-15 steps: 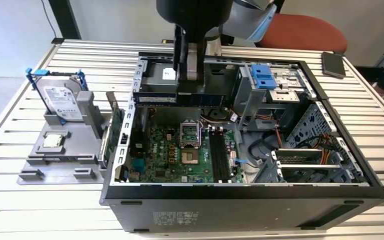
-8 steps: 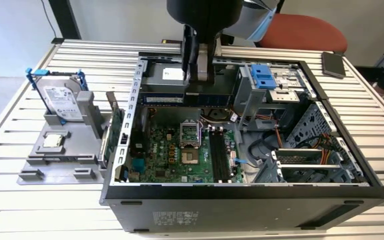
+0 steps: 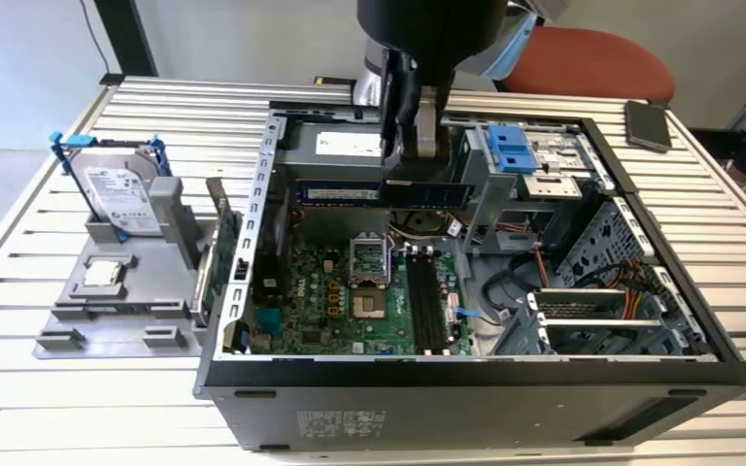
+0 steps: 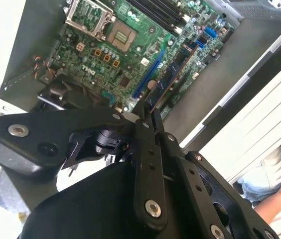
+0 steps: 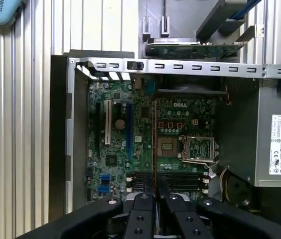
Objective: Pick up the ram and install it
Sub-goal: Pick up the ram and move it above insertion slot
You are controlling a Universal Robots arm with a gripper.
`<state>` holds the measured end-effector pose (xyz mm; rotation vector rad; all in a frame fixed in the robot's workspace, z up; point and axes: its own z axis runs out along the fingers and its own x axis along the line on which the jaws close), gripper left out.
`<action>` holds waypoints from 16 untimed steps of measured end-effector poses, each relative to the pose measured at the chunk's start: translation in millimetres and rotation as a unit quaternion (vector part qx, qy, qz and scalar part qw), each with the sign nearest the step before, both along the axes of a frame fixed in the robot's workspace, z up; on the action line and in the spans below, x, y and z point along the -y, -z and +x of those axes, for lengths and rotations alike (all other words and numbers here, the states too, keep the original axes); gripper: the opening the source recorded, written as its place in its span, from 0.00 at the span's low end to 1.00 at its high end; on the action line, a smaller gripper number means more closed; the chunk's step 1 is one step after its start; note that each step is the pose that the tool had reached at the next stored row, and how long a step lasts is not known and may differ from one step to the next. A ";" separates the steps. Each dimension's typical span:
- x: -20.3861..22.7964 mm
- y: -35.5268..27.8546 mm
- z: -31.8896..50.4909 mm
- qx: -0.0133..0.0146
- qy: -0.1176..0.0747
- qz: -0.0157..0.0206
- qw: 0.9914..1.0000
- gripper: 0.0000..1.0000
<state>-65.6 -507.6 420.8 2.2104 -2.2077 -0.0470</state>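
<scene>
Pincer (image 3: 415,178) clamped on the ram (image 3: 342,192); the stick juts out sideways from its tips, held above the open case (image 3: 477,398). Pick-up done. Memory slots (image 3: 425,303) lie below the pincer and look empty; the ram is not yet seated.

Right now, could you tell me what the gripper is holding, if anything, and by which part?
The gripper holds the ram, pinching its flat faces along the upper long edge, roughly mid-length.
</scene>
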 end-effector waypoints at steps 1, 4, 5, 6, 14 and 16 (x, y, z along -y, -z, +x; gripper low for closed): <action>0.0 0.0 1.8 0.000 0.000 0.000 1.000 0.00; 0.0 0.0 6.9 0.000 0.000 0.000 1.000 0.00; 0.0 0.0 8.5 0.000 0.000 0.000 1.000 0.00; 0.0 0.0 10.1 0.000 0.000 0.000 1.000 0.00; 0.0 0.0 21.6 0.000 0.000 0.000 1.000 0.00; 0.0 0.0 24.4 0.000 0.000 0.000 1.000 0.00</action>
